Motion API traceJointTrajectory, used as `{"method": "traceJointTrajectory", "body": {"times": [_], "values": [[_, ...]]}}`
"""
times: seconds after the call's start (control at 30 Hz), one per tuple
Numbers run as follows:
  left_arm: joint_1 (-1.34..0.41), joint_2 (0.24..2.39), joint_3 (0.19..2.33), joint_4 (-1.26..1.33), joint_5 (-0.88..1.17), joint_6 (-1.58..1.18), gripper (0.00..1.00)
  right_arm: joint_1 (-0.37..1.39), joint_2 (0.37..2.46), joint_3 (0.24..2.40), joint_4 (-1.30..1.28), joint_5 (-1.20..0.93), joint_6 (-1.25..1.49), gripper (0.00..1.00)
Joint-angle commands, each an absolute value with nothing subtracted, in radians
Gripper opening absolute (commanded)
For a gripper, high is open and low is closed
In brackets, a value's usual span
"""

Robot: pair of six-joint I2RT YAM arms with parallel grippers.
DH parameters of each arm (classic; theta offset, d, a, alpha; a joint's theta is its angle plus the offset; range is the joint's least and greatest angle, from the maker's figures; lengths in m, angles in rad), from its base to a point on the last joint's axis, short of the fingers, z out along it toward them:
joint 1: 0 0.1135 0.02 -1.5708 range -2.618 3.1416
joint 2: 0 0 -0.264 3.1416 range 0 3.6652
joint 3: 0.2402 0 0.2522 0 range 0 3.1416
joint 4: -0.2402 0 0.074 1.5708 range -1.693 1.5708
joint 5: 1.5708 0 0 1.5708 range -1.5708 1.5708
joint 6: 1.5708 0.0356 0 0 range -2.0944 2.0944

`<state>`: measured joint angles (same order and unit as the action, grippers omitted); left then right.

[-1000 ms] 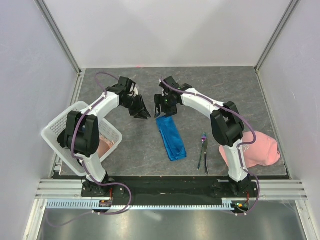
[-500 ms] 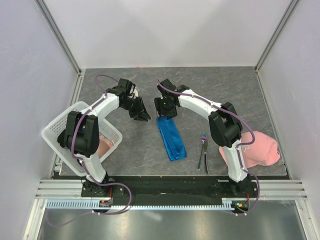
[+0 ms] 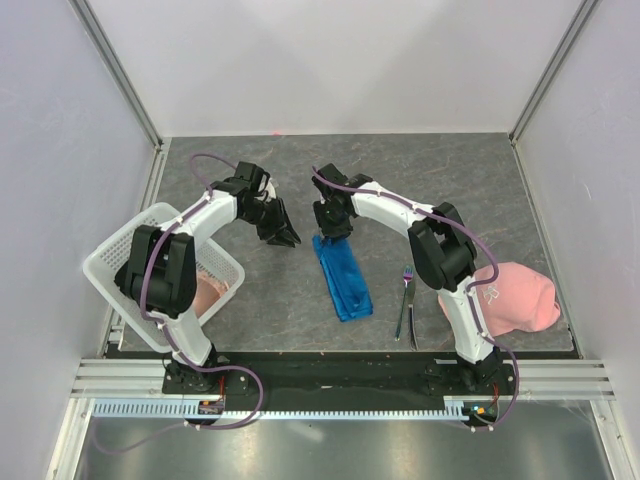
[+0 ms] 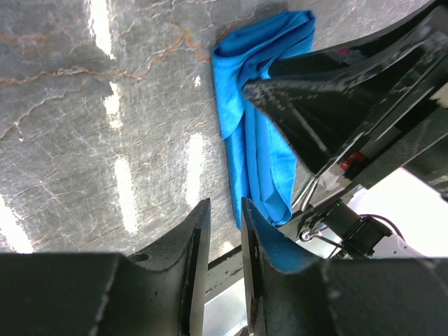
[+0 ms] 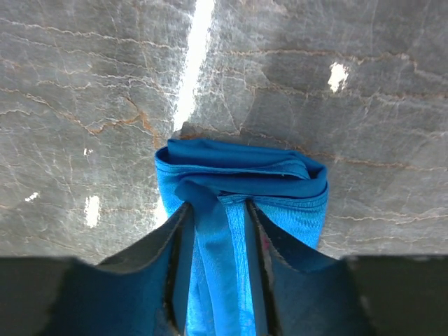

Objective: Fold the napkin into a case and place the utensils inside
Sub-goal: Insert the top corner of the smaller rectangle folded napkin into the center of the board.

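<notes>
We show the folding step near its end: the bright blue thin fabric napkin (image 3: 342, 280) lies as a narrow layered strip at mid-table on the grey marbled table (image 3: 480, 190), between the two arms. The right gripper (image 5: 218, 210) sits over the strip's far end, and in its wrist view the jaws are closing around a raised ridge of the blue cloth between them. The left gripper (image 4: 224, 206) hovers just beside that same end; its jaws stand narrowly parted with nothing in the gap. We judge that the case still needs a mouth, so the next move calls for lifting only the top layer while the strip beneath stays flat. Then the slim shiny metal fork (image 3: 404, 295) and the matching table knife (image 3: 411, 325), lying close together near the right arm and apart from the strip, can be slid in. We count one napkin, one fork, one knife, one white lattice plastic basket (image 3: 100, 270), and two pale pink cloths: one in the basket (image 3: 210, 292), one at the table's right (image 3: 515, 300).
</notes>
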<state>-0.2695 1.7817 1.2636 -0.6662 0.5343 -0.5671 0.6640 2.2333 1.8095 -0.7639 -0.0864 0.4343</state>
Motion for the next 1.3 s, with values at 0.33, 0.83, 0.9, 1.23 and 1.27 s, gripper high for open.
{"method": "traceJointTrajectory", "body": {"times": [0.33, 0.83, 0.9, 1.23, 1.27], "values": [[-0.264, 1.727, 1.224, -0.629, 0.578, -0.560, 0.30, 0.666, 2.278, 1.825, -0.735, -0.087, 0.405, 0.38], [-0.325, 1.736, 1.281, -0.607, 0.516, -0.522, 0.31, 0.624, 2.177, 1.809, -0.726, -0.132, 0.431, 0.00], [-0.365, 1.749, 1.311, -0.604, 0.465, -0.520, 0.32, 0.617, 2.137, 1.780, -0.723, -0.135, 0.459, 0.00], [-0.517, 1.862, 1.425, -0.586, 0.235, -0.522, 0.27, 0.580, 2.046, 1.645, -0.675, -0.190, 0.552, 0.00], [-0.538, 1.879, 1.430, -0.587, 0.189, -0.520, 0.27, 0.574, 2.039, 1.626, -0.673, -0.190, 0.558, 0.00]]}}
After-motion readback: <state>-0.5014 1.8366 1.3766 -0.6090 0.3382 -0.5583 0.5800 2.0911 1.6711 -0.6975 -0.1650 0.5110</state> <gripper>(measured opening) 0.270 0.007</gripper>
